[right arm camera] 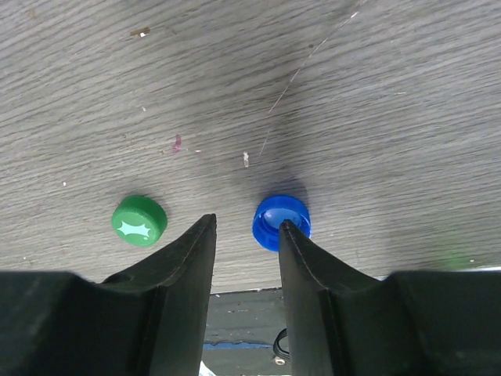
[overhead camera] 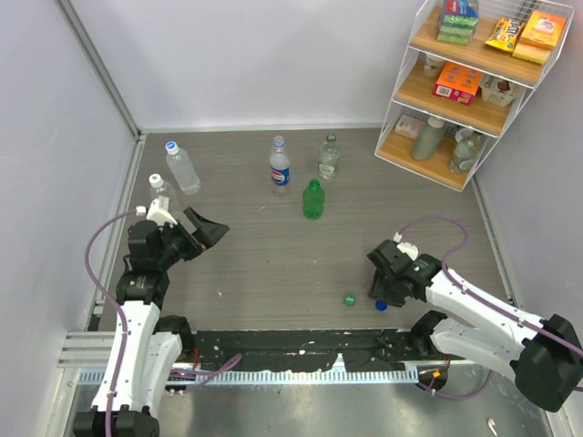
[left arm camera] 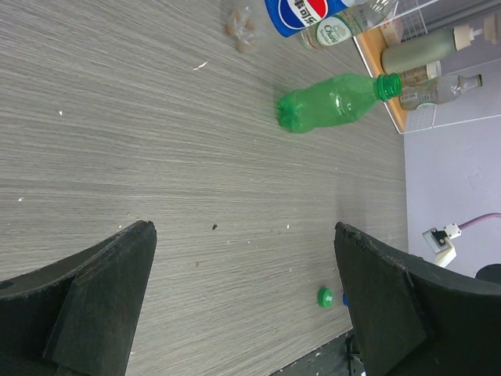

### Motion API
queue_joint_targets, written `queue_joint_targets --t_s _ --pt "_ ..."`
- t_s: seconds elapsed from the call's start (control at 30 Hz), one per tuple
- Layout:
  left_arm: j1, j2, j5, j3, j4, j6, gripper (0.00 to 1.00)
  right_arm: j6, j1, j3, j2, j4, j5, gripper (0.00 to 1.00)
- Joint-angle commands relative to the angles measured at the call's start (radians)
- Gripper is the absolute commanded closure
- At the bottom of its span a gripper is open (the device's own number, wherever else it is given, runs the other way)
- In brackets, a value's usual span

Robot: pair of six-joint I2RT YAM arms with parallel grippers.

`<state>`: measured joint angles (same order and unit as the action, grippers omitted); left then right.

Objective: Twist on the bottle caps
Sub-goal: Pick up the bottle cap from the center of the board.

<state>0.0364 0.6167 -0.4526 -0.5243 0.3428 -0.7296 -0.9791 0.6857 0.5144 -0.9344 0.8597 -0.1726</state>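
Note:
A green cap [overhead camera: 349, 299] and a blue cap [overhead camera: 381, 305] lie near the table's front edge. In the right wrist view the blue cap [right arm camera: 282, 222] lies open side up and the green cap [right arm camera: 139, 220] top up. My right gripper [right arm camera: 246, 223] is low over the table, slightly open and empty; its right fingertip touches the blue cap's near rim. The green bottle [overhead camera: 313, 202] and the cola bottle [overhead camera: 280, 170] stand mid-table, a plain clear bottle [overhead camera: 185, 171] at far left. My left gripper [overhead camera: 208, 228] is wide open and empty, raised at left. No loose white cap shows.
A clear bottle with a dark cap [overhead camera: 329, 159] stands beside the cola bottle. Another clear bottle with a white top [overhead camera: 161, 189] stands behind my left gripper. A wire shelf [overhead camera: 474, 91] of snacks and bottles fills the back right corner. A dark strip [overhead camera: 301, 350] borders the front edge.

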Motion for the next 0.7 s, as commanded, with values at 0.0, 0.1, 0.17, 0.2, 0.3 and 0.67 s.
queue_joint_targets --t_s 0.0,0.1,0.17,0.2,0.3,0.67 --pt "-0.003 0.000 0.006 -0.026 -0.007 0.001 0.00 0.011 0.003 -0.008 0.006 -0.047 0.025 0.59" --pt "-0.003 0.005 0.008 -0.028 0.002 0.001 0.00 0.020 0.003 -0.020 -0.030 -0.065 0.034 0.63" --pt "-0.003 0.000 0.008 -0.028 0.004 0.001 0.00 0.019 0.003 -0.024 -0.047 -0.079 0.022 0.64" --pt "-0.001 -0.002 0.008 -0.028 0.005 0.001 0.00 0.017 0.003 -0.025 -0.052 -0.080 0.007 0.65" --pt "-0.004 -0.005 0.009 -0.029 0.012 0.001 0.00 0.008 0.003 -0.025 -0.064 -0.071 -0.018 0.71" --pt "-0.003 0.015 -0.194 0.013 -0.170 -0.095 0.01 0.094 0.003 0.035 0.084 -0.146 0.024 0.99"
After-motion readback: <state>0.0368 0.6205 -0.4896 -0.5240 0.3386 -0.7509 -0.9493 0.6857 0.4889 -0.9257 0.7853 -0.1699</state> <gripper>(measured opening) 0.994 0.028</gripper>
